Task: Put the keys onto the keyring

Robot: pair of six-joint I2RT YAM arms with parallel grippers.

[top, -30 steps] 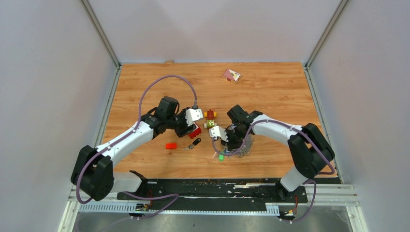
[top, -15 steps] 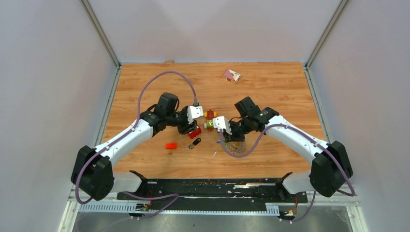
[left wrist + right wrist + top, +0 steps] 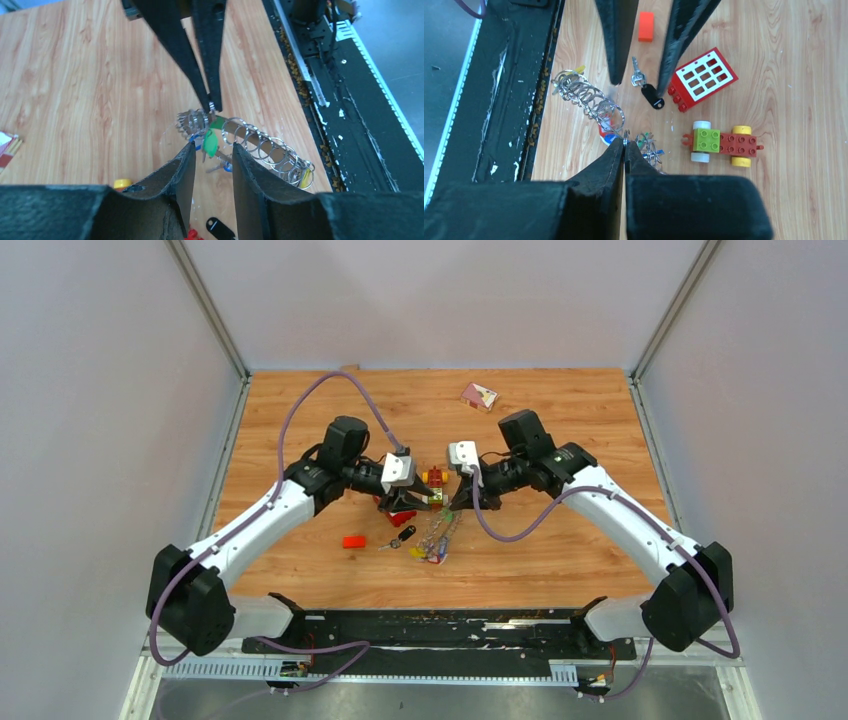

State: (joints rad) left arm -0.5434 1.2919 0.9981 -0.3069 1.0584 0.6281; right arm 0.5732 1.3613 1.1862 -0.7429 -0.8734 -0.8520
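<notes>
My right gripper is shut on the keyring and holds it up by one thin wire loop. The ring hangs as a stretched coil of silver loops with green, blue, red and yellow key heads. A green key hangs just beyond my left fingertips. My left gripper is open and empty, facing the right one, close to the ring without touching it. A loose black-headed key lies on the table below; it also shows in the top view.
A red window brick and a red-and-yellow toy car lie next to the grippers. A small red brick lies to the left. A pink card lies at the back. The black base rail runs along the near edge.
My right gripper has lifted the keyring off the table and carried it left and back. The ring now hangs stretched out. My left gripper has turned to the right, towards it.
</notes>
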